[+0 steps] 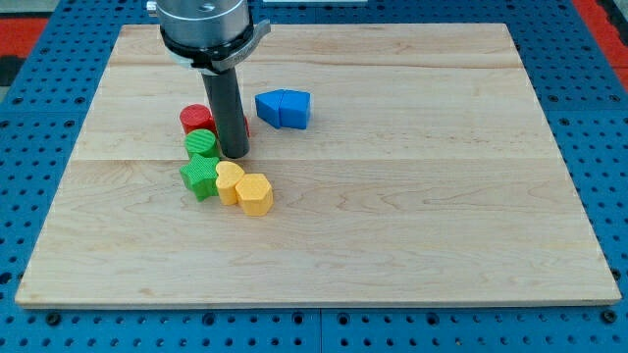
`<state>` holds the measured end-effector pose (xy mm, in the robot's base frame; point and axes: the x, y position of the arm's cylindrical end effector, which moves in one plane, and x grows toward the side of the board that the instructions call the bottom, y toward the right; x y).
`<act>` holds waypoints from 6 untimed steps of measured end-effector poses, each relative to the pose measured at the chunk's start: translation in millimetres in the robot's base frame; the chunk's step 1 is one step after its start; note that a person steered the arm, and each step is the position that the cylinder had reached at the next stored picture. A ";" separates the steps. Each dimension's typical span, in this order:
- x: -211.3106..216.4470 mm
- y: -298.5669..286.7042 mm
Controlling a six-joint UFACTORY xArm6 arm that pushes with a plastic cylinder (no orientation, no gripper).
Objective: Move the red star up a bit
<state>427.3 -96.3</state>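
The wooden tabletop [392, 196] carried a cluster at the view's left. No claw showed; my tip [235, 154] stood just right of the green cylinder [200, 143]. The red star [244, 126] sat mostly hidden behind the rod, beside the red cylinder [195, 119].

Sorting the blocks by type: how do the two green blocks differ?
The green cylinder is round-topped; the green star has points. The green cylinder lies nearer the view's top, beside my tip; the green star sits below it, touching a yellow block. Both are the same green and lie on the wooden board.
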 end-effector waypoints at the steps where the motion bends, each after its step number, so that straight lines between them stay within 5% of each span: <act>1: -2.1 -2.8; 6: -29.0 -8.8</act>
